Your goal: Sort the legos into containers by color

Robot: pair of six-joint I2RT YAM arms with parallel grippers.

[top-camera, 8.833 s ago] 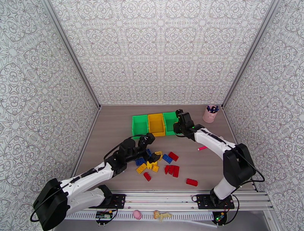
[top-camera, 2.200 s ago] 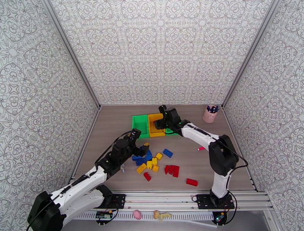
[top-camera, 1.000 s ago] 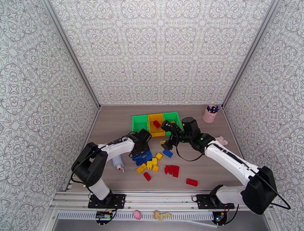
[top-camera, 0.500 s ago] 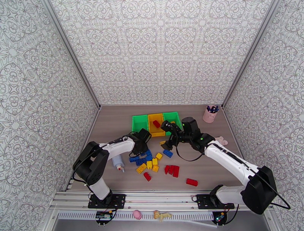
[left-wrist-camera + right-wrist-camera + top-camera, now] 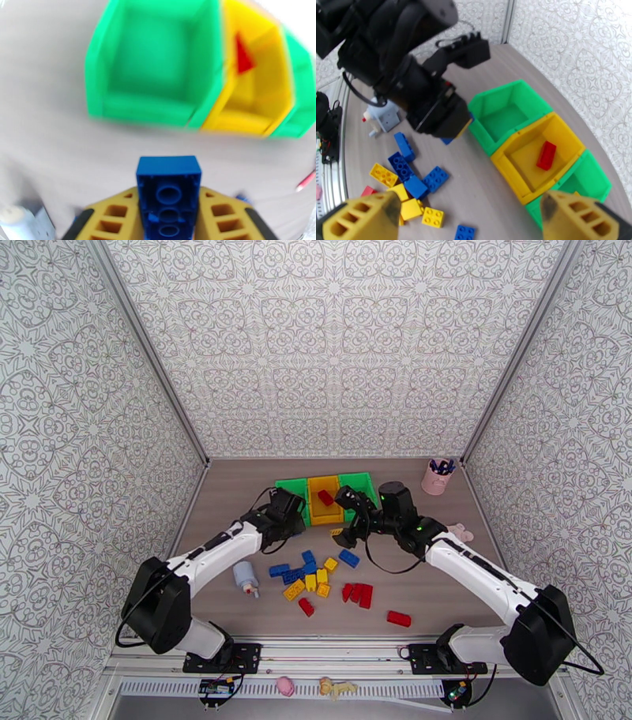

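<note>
Counter (image 5: 237,493): grey-brown wood grain, patterned walls on three sides. The containers (image 5: 505,158) stand at the far middle, three bins joined in a row: green, yellow, green. My left end effector (image 5: 168,209) is pinched on a blue brick (image 5: 168,177); in the left wrist view the brick's hollow underside faces the camera, and the left green bin (image 5: 154,106) lies just ahead, apart from the brick. That bin looks empty, though the view is blurred. My right end effector (image 5: 466,219) is spread wide with nothing between the pads, and it hangs above the counter just in front of the bins. A white-blue bottle (image 5: 245,578) lies on its side left of the pile. A pink pen cup (image 5: 436,475) stands at the far right. The legos (image 5: 316,575) lie loose in the middle of the counter: blue and yellow clustered together, red ones (image 5: 357,593) just to the right. One red brick (image 5: 399,619) sits well apart, near the front. Another red brick (image 5: 546,155) lies inside the yellow bin.
</note>
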